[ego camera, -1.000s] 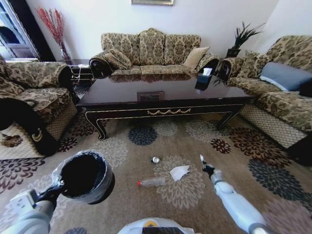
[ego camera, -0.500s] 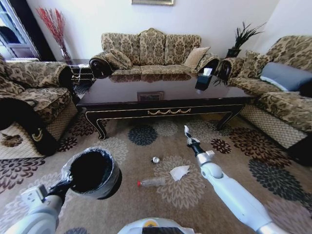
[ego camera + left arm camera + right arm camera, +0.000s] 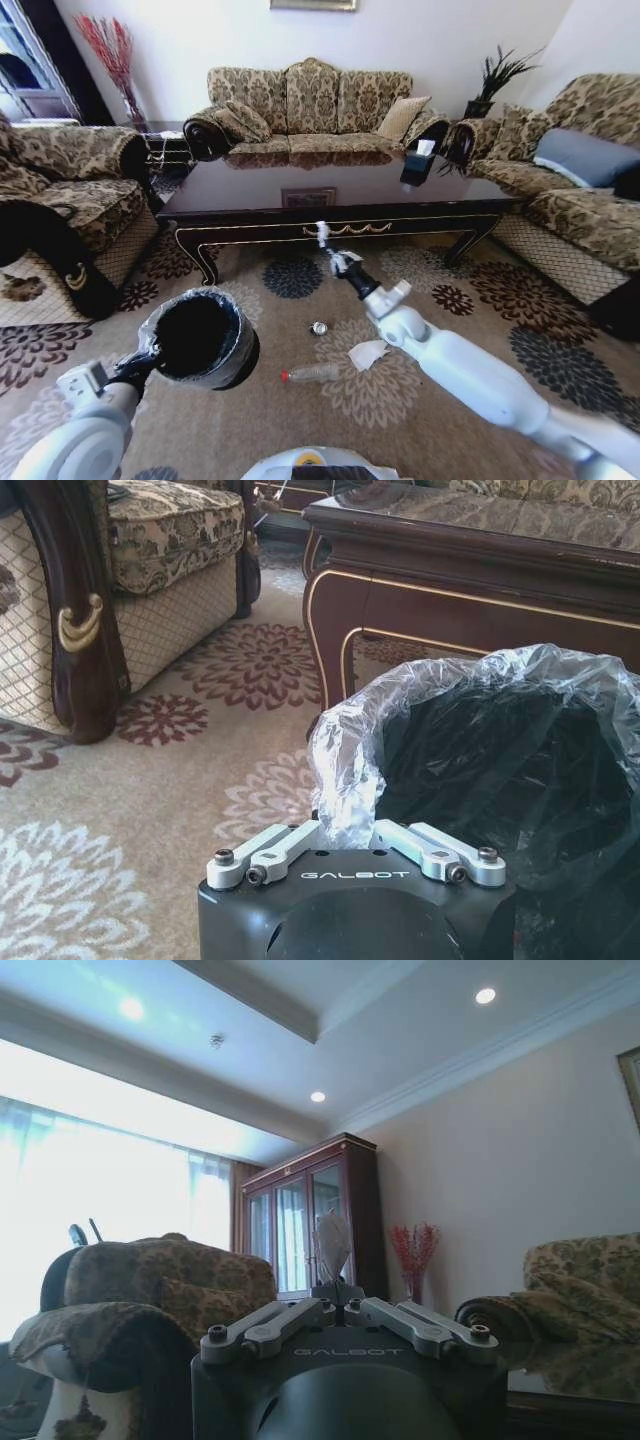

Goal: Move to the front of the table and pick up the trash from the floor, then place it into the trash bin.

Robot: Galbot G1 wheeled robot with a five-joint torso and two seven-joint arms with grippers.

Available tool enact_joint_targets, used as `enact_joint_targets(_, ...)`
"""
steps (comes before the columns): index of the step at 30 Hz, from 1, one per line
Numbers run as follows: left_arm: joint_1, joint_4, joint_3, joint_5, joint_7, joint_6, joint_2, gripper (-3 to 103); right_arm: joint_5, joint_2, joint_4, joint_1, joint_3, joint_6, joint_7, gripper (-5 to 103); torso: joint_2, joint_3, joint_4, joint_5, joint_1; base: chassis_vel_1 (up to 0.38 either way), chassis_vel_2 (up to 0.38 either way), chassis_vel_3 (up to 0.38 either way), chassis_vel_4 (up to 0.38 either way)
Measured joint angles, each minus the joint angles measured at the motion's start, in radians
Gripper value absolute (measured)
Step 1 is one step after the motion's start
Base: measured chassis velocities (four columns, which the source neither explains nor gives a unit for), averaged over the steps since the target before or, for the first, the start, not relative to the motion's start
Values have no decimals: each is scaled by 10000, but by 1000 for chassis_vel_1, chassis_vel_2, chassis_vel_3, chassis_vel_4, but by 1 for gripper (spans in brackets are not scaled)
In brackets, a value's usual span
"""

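Looking from the head view, the right arm reaches forward over the floor (image 3: 250,290), and its right claw (image 3: 326,243) is up in front of the worktop's (image 3: 330,185) front edge, near the gold ornament. A whitish wisp (image 3: 321,231) shows at its tip. On the floor near that front edge lie the silvery piece (image 3: 319,327), the crumpled paper (image 3: 367,353) and the bottle (image 3: 312,374), all apart from the claw. The left claw (image 3: 140,362) holds the trash bin (image 3: 243,345) above the floor, mouth facing the camera.

From the left wrist view, the left claw (image 3: 347,830) is pinching the bag-lined rim of the bin (image 3: 460,680), with a corner of the worktop (image 3: 450,540) just behind it.

From the right wrist view, the right claw (image 3: 335,1300) is pressed together, pinching the wisp (image 3: 332,1242) at its tips, with a wooden cabinet (image 3: 310,1220) beyond.
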Motion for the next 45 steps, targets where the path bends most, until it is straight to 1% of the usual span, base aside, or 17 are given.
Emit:
enact_joint_targets(1, -20, -2, 29, -2, 0, 0, -53, 3, 46, 44, -8, 256, -251, 42, -365, 0, 0, -1, 0, 0, 0, 0, 0, 0, 0)
enact_joint_targets(2, -20, -2, 29, -2, 0, 0, -53, 3, 46, 44, -8, 256, -251, 42, -365, 0, 0, -1, 0, 0, 0, 0, 0, 0, 0)
enact_joint_targets(3, -31, -2, 44, -4, 1, 0, -86, 3, 60, 78, -33, 440, -412, 79, -644, 0, 0, -1, -1, -2, 0, 0, 0, 0, 0)
enact_joint_targets(6, -36, -4, 51, -4, 8, 0, -163, 3, 58, 162, -226, 1185, -1067, 140, -1674, 0, 0, -1, -3, -1, 0, 0, 0, 0, 0)
enact_joint_targets(7, -36, -4, 51, -4, 8, 0, -163, 3, 58, 162, -226, 1185, -1067, 140, -1674, 0, 0, -1, -3, -1, 0, 0, 0, 0, 0)
enact_joint_targets(9, 5, -59, -22, -9, 8, 0, -202, 3, -3, 225, -407, 1741, -1574, 142, -2266, 0, 0, 0, -3, -4, 0, 0, 0, 0, 0)
enact_joint_targets(12, 59, -140, -163, -11, 8, -8, -337, 3, -95, 464, -833, 2646, -2457, 149, -3202, 0, 0, -1, -2, -2, 0, 0, 0, 0, 0)
enact_joint_targets(13, 59, -140, -163, -11, 8, -8, -337, 3, -95, 464, -833, 2646, -2457, 149, -3202, 0, 0, -1, -2, -2, 0, 0, 0, 0, 0)
enact_joint_targets(16, 45, -168, -205, 5, 8, -18, -509, 3, -324, 921, -1386, 3432, -3399, 210, -4045, 0, 0, -1, 0, -3, 0, 0, 0, 0, 0)
enact_joint_targets(17, 45, -168, -205, 5, 8, -18, -509, 3, -324, 921, -1386, 3432, -3399, 210, -4045, 0, 0, -1, 0, -3, 0, 0, 0, 0, 0)
enact_joint_targets(21, 56, -257, -320, 13, 11, -26, -689, 3, -725, 1562, -2046, 3927, -4330, 307, -4613, 0, 0, -1, -2, -2, -1, 0, 0, 0, 0)
enact_joint_targets(22, 56, -257, -320, 13, 11, -26, -689, 3, -725, 1562, -2046, 3927, -4330, 307, -4613, 0, 0, -1, -2, -2, -1, 0, 0, 0, 0)
enact_joint_targets(24, 110, -311, -441, 14, 11, -30, -761, 3, -868, 1997, -2389, 4073, -4687, 406, -4888, 0, 0, -1, -1, -2, -1, 0, 0, 0, 0)
enact_joint_targets(29, 55, -316, -485, 4, 9, -32, -753, 3, -993, 2522, -2754, 4164, -4967, 506, -5113, 0, -1, -1, 0, -4, -1, 0, 0, 0, 0)
enact_joint_targets(40, -196, -124, -437, -34, 10, -32, -646, 3, -1256, 2694, -3184, 4160, -5078, 598, -5290, -1, 0, -1, -3, -2, -1, 0, 0, 0, 0)
enact_joint_targets(43, -231, -60, -430, -65, 9, -32, -598, 3, -1271, 2688, -3307, 4185, -5076, 602, -5352, 15, 0, -2, -3, -2, -1, 0, 0, 0, 0)
enact_joint_targets(45, -236, -46, -430, -79, 8, -32, -578, 3, -1273, 2674, -3340, 4205, -5065, 602, -5391, 15, -1, -1, -2, -2, -1, 0, 0, 0, 0)
